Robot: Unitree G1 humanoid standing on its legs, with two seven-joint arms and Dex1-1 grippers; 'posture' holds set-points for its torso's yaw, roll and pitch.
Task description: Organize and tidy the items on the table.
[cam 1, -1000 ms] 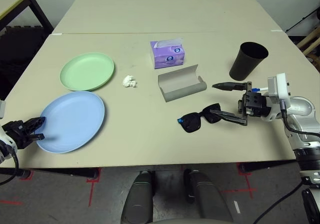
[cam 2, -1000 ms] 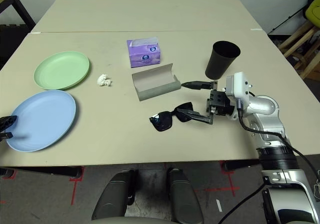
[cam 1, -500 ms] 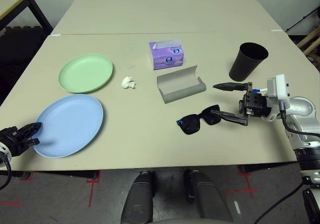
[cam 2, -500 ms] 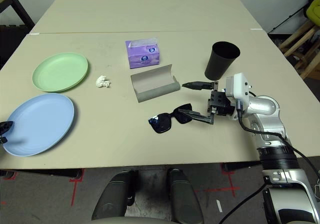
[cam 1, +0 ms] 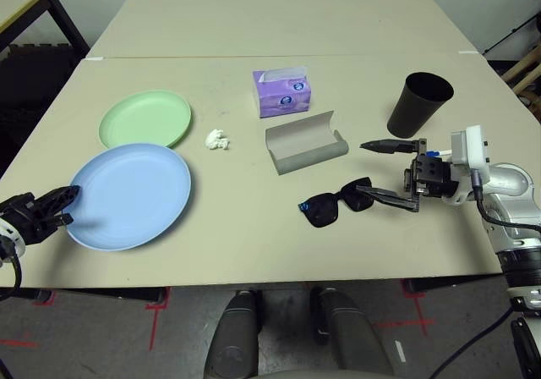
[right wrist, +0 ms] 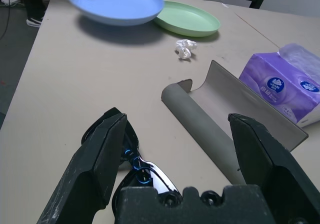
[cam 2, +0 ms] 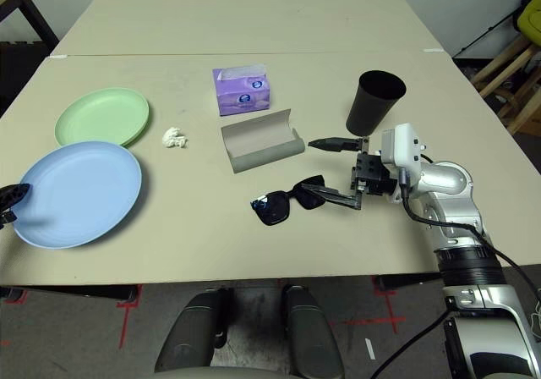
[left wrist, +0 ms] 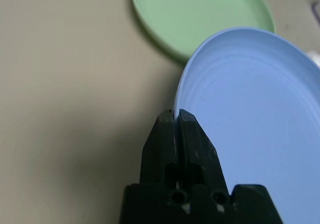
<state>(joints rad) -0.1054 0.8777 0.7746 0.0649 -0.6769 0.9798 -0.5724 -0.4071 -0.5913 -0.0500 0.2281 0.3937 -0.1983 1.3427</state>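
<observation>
The table [cam 1: 254, 227] has a smooth, matt beige top, like laminate; held above it by my left gripper, the light blue plate [cam 1: 131, 195] looks like smooth plastic with a soft sheen and faint rings on its face; just beyond it the pale green plate [cam 1: 144, 118] has the same satin plastic look; the crumpled white tissue [cam 1: 218, 140] beside the green plate is soft, wrinkled paper; the purple tissue box [cam 1: 282, 92] wears a glossy, crinkly film wrap; the grey oblong glasses case [cam 1: 306, 142] near it is matt; the black sunglasses [cam 1: 334, 204] show glossy lenses; the black tapered cup [cam 1: 419, 103] is matt.
</observation>
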